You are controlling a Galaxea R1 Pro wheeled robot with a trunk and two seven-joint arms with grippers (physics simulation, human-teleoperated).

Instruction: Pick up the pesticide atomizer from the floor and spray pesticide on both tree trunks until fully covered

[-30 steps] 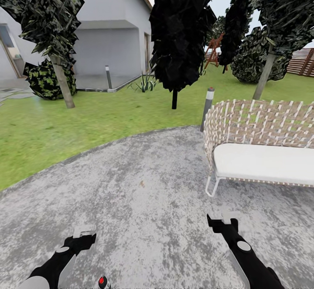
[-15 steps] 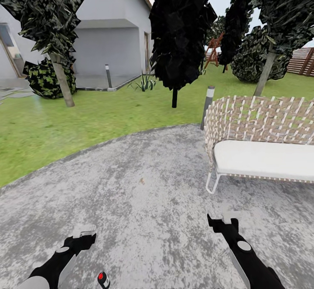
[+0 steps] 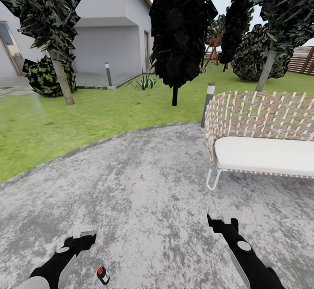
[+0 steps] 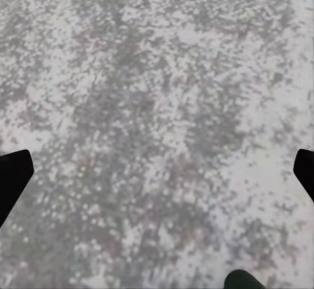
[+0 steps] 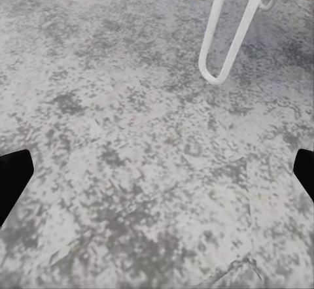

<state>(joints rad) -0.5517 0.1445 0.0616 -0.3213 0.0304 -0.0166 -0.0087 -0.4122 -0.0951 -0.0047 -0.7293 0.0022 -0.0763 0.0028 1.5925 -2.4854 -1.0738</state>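
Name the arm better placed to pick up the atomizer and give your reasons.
Left. The pesticide atomizer lies on the floor just beside the open left gripper, which holds nothing. The right gripper hangs well across the paving, nearer the wicker sofa.

The pesticide atomizer (image 3: pixel 103 275) label is too small to read; sofa (image 3: pixel 266 153) runs off-frame.

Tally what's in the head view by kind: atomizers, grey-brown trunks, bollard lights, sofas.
Pesticide atomizer: 1
Grey-brown tree trunks: 2, left trunk and right trunk
Bollard lights: 2, near bollard and far bollard
Wicker sofa: 1
Total: 6
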